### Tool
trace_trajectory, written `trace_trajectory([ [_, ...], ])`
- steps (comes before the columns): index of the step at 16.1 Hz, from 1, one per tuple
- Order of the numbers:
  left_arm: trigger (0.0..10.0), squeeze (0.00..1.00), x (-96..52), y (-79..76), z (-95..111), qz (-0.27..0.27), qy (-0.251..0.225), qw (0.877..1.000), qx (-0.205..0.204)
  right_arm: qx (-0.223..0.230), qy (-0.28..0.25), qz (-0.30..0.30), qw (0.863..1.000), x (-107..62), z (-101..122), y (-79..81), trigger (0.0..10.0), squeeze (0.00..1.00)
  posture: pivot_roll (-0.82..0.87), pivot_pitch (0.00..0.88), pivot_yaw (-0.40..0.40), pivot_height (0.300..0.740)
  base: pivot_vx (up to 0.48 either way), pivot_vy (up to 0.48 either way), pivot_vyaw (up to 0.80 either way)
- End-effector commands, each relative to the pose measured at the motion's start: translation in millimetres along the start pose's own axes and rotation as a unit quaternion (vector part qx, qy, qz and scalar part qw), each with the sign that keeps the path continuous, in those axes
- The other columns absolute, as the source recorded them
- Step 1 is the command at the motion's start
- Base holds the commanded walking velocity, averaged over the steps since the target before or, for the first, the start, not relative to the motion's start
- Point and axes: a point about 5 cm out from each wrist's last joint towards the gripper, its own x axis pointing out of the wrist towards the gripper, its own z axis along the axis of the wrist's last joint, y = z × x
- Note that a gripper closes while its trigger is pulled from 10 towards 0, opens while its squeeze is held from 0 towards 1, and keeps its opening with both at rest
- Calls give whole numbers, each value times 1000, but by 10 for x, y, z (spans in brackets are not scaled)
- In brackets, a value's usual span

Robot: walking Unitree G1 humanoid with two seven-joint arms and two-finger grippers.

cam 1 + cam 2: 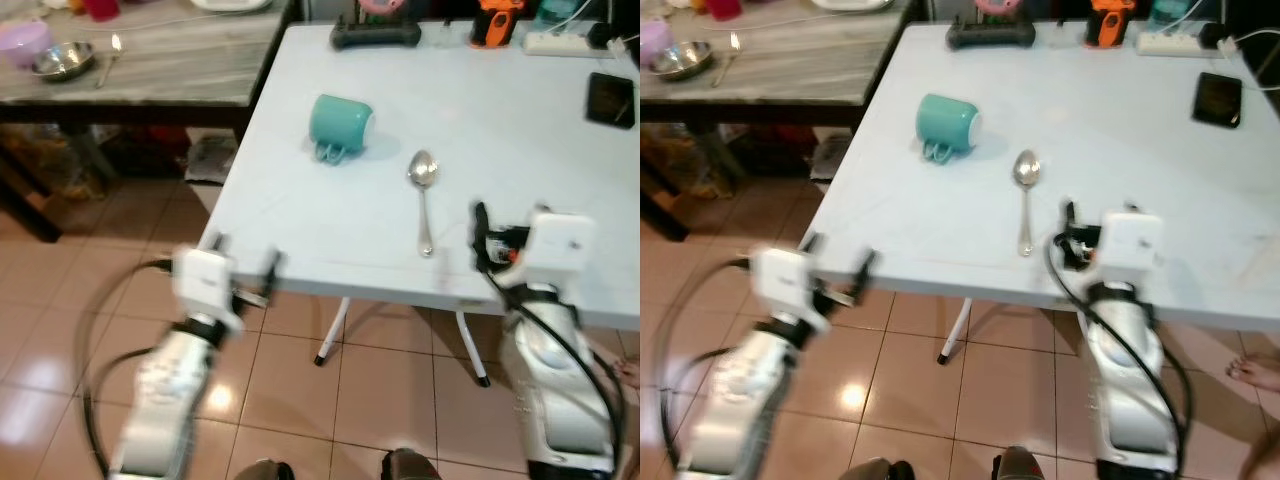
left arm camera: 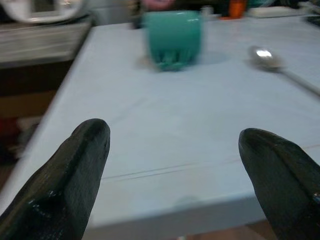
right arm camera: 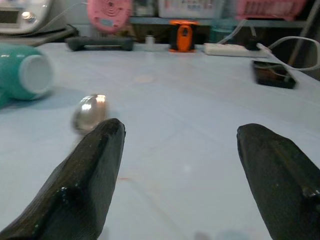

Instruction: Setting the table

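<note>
On the pale surface (image 1: 520, 130) one mug (image 1: 340, 124) is seen tipped over beside one spoon (image 1: 423, 190). The left claw (image 1: 243, 270) and right claw (image 3: 180, 185) are held at its near edge, fingers spread apart.

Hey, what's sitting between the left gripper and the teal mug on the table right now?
Nothing: the left wrist view shows bare pale tabletop between the open left gripper and the teal mug, which lies on its side.

Power strip (image 1: 560, 42) — perhaps phone (image 1: 610, 98).
</note>
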Motion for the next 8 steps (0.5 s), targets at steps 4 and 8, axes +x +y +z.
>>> trace_trajectory([
  [4, 10000, 0, -71, 49, -51, -29, 7, 1000, -7, 18, 11, 30, 999, 99, -2, 91, 10000, 0, -155, 189, 78, 740, 0, 0, 0],
  [8, 10000, 0, -149, -50, -96, -90, 17, 996, 0, 29, 30, 58, 997, 313, -25, 140, 10000, 0, -150, 207, 73, 740, 0, 0, 0],
])
